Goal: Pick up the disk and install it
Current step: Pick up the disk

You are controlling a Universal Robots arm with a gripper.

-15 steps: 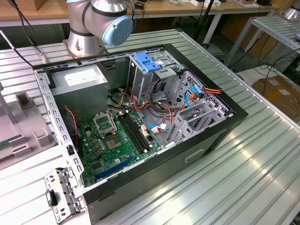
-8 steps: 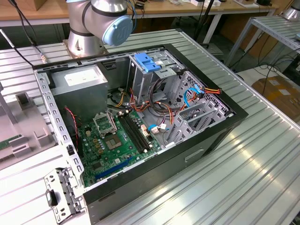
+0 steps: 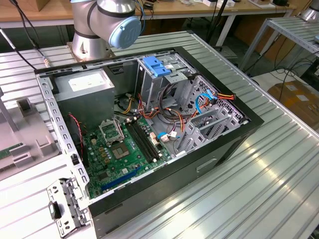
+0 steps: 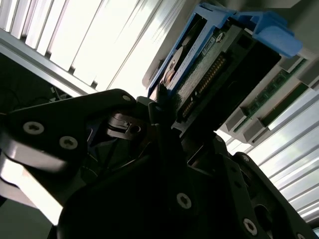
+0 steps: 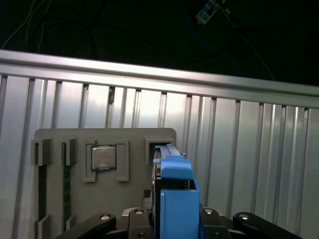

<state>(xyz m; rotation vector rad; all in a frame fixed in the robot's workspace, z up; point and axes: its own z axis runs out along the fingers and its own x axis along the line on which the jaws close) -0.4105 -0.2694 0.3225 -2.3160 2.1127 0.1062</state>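
The disk [image 5: 175, 196] stands on edge in its blue carrier frame, over the slot end of a grey holder tray [image 5: 75, 199]. In the second wrist view the disk [image 4: 209, 69] shows its connector end and part of its label. My gripper [image 5: 172, 221] has a dark finger pressed close against each side of the carrier, shut on the disk. In the second wrist view my gripper [image 4: 182, 119] meets the disk's lower end. The open computer case [image 3: 234, 144] lies on the table in the exterior view.
The holder tray carries a processor chip [image 5: 103, 158] and memory sticks [image 5: 66, 194]. Inside the case are a motherboard [image 3: 119, 149], a grey power-supply box [image 3: 84, 87], a metal drive cage [image 3: 212, 119] and a blue latch [image 3: 157, 65]. The arm's base [image 3: 99, 30] stands behind the case.
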